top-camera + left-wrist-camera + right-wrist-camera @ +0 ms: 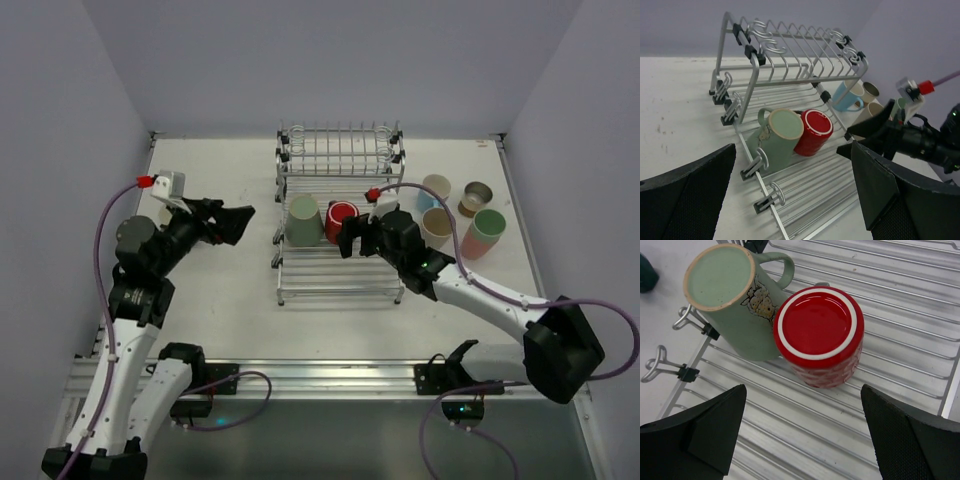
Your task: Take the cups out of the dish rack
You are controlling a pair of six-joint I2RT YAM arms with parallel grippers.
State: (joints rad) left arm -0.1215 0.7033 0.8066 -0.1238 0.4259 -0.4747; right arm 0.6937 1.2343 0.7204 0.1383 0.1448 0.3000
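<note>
The left gripper [238,224] is being held apart, empty, beside the rack [340,150]. A green mug [303,220] and red cup [341,213] are being held upside down on its lower tray [330,282]. The right gripper [360,238], also apart, should be moved squarely around the red cup. The white table [220,295] is being closed in by plain walls [330,60].

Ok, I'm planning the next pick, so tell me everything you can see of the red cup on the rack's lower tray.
The red cup is glossy and ceramic-looking, standing upside down on the slatted lower tray of the dish rack, a white ring edging its recessed red base. A faint pale pattern marks its side. It sits right against the sage green mug, apparently touching. The open right gripper hovers beside it, not touching.
</note>
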